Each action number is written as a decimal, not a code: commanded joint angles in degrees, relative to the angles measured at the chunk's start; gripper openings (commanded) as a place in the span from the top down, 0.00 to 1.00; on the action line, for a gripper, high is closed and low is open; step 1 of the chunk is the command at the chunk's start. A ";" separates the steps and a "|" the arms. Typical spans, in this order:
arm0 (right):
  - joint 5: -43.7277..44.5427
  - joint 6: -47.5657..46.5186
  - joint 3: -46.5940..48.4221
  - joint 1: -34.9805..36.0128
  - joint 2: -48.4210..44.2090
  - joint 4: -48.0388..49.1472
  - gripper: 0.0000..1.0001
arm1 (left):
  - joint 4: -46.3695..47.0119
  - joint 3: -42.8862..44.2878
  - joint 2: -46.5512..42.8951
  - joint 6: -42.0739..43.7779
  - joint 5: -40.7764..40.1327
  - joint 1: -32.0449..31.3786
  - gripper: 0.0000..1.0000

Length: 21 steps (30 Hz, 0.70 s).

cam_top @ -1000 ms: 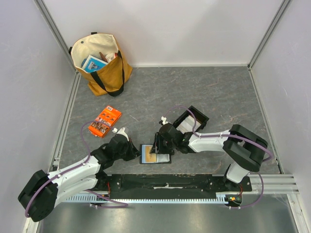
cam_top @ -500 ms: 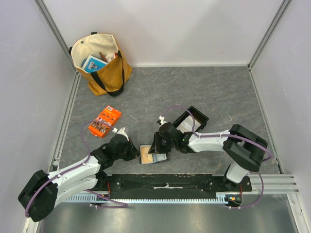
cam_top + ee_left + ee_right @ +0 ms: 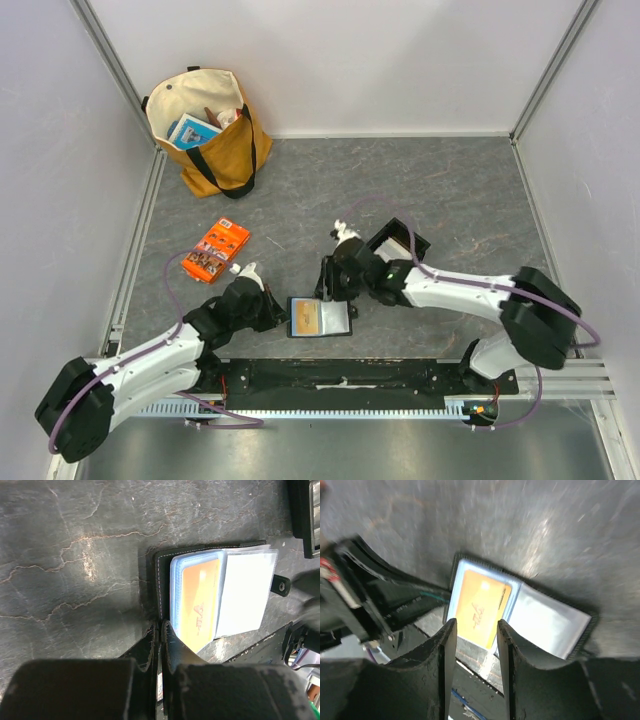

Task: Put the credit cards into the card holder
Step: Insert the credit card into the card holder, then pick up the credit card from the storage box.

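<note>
The black card holder (image 3: 338, 320) (image 3: 155, 575) (image 3: 585, 622) lies open and flat near the table's front edge. An orange credit card (image 3: 308, 318) (image 3: 199, 602) (image 3: 481, 607) sits in its blue-edged left slot, beside a pale clear sleeve (image 3: 246, 595). My left gripper (image 3: 276, 312) (image 3: 161, 626) is shut, its tips at the holder's left corner; whether they pinch the cover I cannot tell. Hovering just beyond the holder, my right gripper (image 3: 328, 288) (image 3: 476, 625) is open with nothing between its fingers.
A black shallow tray (image 3: 400, 240) (image 3: 306, 515) stands behind the right gripper, partly hidden by the arm. An orange printed packet (image 3: 215, 250) lies to the left. A tan tote bag (image 3: 210, 130) stands at the back left. Walls close in the table.
Half a second ago the right gripper was down on the holder, which was tipped up. Now the gripper has drawn back and up, and the holder lies flat. The left gripper has not moved.
</note>
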 commanded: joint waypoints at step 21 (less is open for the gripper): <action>9.95 -39.12 10.08 -29.72 -4.16 -18.76 0.36 | -0.89 1.03 -2.67 2.07 -0.04 -0.16 0.98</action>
